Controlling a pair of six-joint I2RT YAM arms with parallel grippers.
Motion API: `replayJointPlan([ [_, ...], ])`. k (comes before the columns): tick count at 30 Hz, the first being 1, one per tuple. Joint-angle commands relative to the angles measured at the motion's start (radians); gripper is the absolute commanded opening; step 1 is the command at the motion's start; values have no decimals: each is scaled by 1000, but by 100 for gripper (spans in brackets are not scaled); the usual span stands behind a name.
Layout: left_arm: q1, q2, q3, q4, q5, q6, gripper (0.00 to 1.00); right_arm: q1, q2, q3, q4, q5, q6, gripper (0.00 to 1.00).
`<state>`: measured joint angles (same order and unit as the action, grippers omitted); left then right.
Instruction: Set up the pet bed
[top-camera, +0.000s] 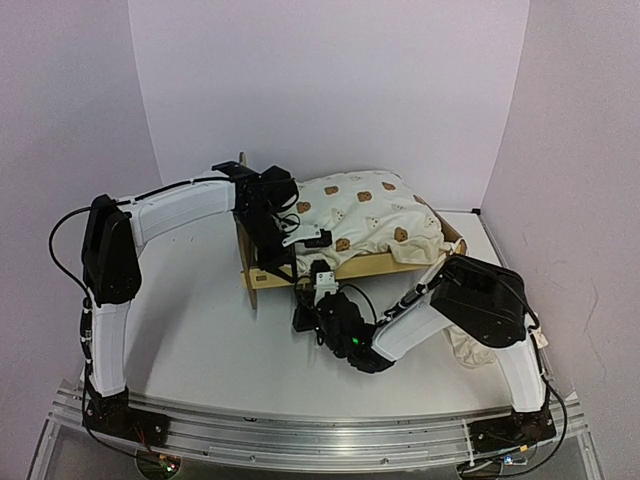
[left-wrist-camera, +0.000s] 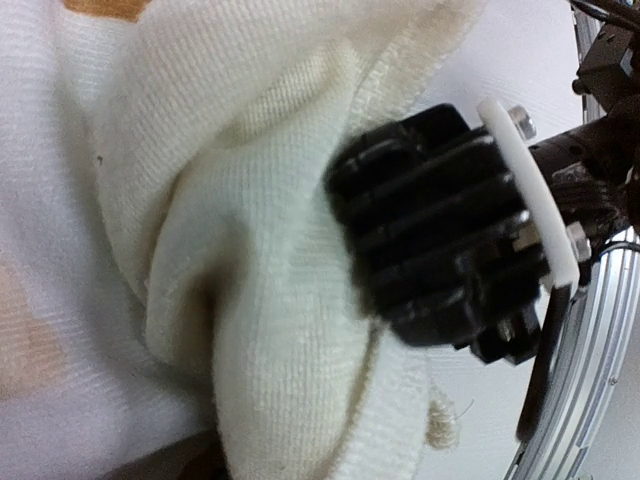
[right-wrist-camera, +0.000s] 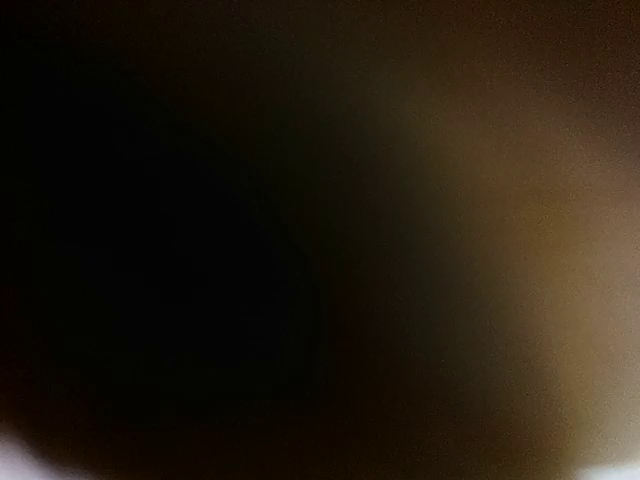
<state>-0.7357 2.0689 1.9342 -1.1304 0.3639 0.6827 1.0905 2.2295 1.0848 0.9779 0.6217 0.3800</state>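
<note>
Rigid plywood pet bed (top-camera: 372, 265); nubby cream cushion (top-camera: 365, 215)

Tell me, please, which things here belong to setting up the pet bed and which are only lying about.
Job in hand: pet bed; bear-print cushion lying on it; left gripper, pinching the cushion's edge.
Lying about: cream cloth bundle on the table beside the right arm, untouched.

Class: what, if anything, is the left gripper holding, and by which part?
The left gripper holds the cream bear-print cushion, its jaws pinching a bunched fold at the cushion's edge.
</note>
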Motion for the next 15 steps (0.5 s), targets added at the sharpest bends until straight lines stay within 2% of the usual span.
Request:
replayJointPlan([
  [1, 29, -116, -13, 210, 88, -42, 0, 2, -157, -148, -65, -110, -25, 0],
  [4, 59, -119, -52, 260, 70, -52, 0, 30, -279, -236, -241, -212, -58, 0],
  [8, 76, -124, -138, 305, 72, -17, 0, 56, -382, -259, -493, -391, -122, 0],
  [15, 84, -153, -398, 455, 30, 107, 0, 59, -402, -183, -759, -609, -181, 0],
])
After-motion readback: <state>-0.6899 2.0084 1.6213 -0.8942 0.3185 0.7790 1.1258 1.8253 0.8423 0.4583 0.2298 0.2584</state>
